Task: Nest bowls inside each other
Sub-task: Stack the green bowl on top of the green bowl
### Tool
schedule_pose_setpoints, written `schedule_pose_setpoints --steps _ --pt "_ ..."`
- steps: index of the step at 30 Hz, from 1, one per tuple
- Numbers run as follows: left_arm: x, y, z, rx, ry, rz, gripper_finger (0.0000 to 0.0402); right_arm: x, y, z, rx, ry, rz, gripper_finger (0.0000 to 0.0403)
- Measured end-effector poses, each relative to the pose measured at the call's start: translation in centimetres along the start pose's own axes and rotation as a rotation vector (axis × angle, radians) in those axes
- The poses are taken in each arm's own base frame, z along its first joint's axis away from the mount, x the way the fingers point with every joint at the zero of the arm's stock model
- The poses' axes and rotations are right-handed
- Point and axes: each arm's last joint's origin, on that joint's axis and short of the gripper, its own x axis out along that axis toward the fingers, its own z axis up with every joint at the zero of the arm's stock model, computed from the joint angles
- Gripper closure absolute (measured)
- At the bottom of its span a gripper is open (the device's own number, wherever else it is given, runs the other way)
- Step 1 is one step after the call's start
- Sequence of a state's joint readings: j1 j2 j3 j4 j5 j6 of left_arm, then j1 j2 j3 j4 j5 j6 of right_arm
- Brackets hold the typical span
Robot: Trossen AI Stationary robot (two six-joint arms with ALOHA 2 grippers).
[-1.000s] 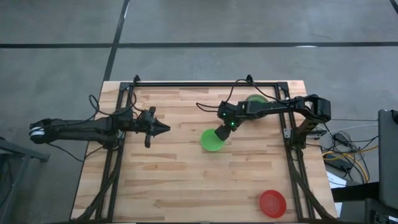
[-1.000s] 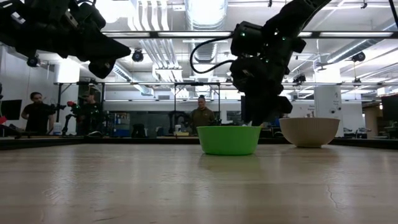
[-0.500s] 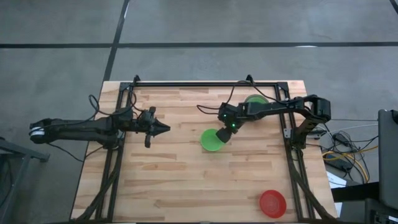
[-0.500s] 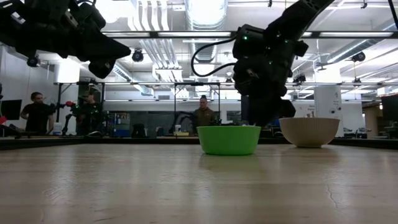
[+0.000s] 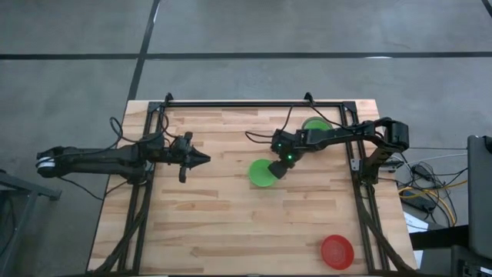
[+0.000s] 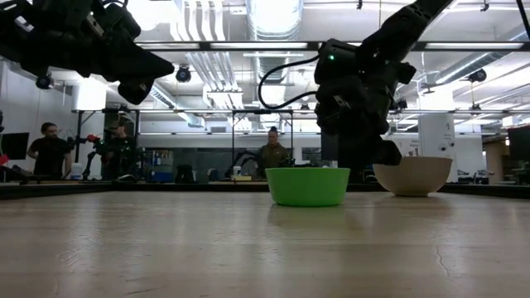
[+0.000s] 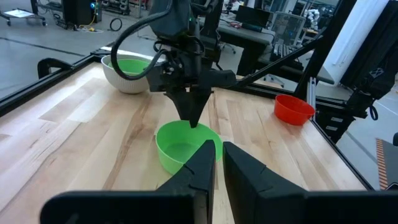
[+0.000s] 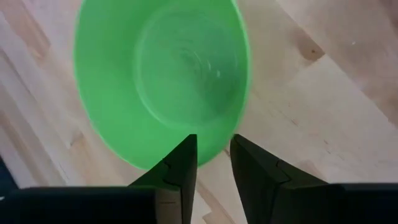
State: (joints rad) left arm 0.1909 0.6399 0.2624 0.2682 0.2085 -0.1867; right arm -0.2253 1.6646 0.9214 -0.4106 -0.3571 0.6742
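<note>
Shifted slightly toward the white bowl (image 5: 316, 125): right gripper (image 5: 282, 165), fingers narrowing astride the green bowl (image 5: 262, 173) rim. Parked apart, pinched shut, empty: left gripper (image 5: 201, 159).

One bowl (image 5: 262, 173) sits mid-table under my right gripper (image 5: 277, 168); another (image 5: 337, 251) lies at the near right corner.

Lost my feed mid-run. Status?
Right gripper at green bowl, fingers astride its rim, no firm grip yet. Left gripper shut, parked aside. White bowl behind; path clear.

Overhead, table-level, two wrist views, shared green bowl (image 5: 263, 173)
</note>
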Motion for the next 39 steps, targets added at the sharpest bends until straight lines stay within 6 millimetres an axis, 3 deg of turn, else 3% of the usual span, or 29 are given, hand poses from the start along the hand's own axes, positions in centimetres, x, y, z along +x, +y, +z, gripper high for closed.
schedule_pose_setpoints --steps 14,20,24,32,39 --pt "0.0 0.0 0.0 0.0 0.001 0.0 0.0367 0.1 0.2 0.3 -0.014 -0.036 0.043 0.0297" --pt "0.0 0.0 0.0 0.0 0.0 0.0 0.0367 1.9 -0.4 0.4 0.007 0.015 0.063 0.0296" --pt "0.0 0.0 0.0 0.0 0.002 0.001 0.0367 2.9 -0.7 0.4 0.013 0.046 0.079 0.0311" --pt "0.0 0.0 -0.1 -0.001 0.005 0.001 0.0367 2.3 -0.3 0.6 -0.001 0.021 0.096 0.0385" --pt "0.0 0.0 -0.1 -0.001 0.006 0.001 0.0367 2.1 -0.2 0.7 0.002 0.012 0.093 0.0394"
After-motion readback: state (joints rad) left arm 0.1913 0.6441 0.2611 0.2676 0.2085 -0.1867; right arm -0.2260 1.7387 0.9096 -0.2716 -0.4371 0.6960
